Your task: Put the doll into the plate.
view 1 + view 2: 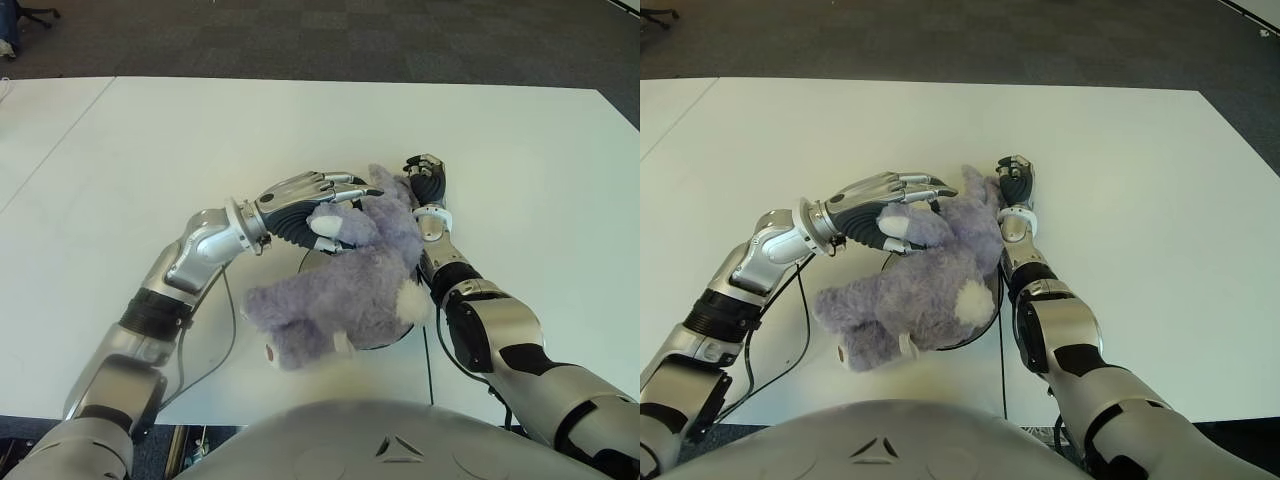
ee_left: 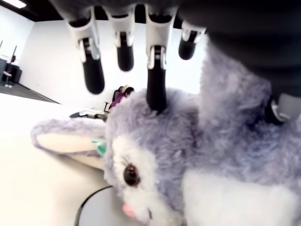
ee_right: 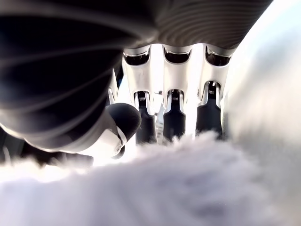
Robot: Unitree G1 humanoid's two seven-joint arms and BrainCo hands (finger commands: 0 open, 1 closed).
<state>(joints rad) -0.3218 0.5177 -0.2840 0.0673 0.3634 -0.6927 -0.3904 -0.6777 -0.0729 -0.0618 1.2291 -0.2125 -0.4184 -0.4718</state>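
Observation:
A purple-grey plush doll (image 1: 345, 285) with a white muzzle lies on its side across a dark-rimmed plate (image 1: 395, 342) near the table's front edge. It hides most of the plate, and its feet hang over the rim toward my left. My left hand (image 1: 345, 205) hovers over the doll's head, with its fingers (image 2: 155, 89) stretched out and spread. One fingertip touches the fur, and the thumb sits beside an arm. My right hand (image 1: 425, 182) stands just right of the doll's ears. Its fingers (image 3: 174, 117) are curled into the palm, and fur is close in front of them.
The white table (image 1: 150, 160) stretches wide on all sides of the plate. Thin black cables (image 1: 228, 330) run along both forearms by the front edge. Dark carpet (image 1: 350, 40) lies beyond the far edge.

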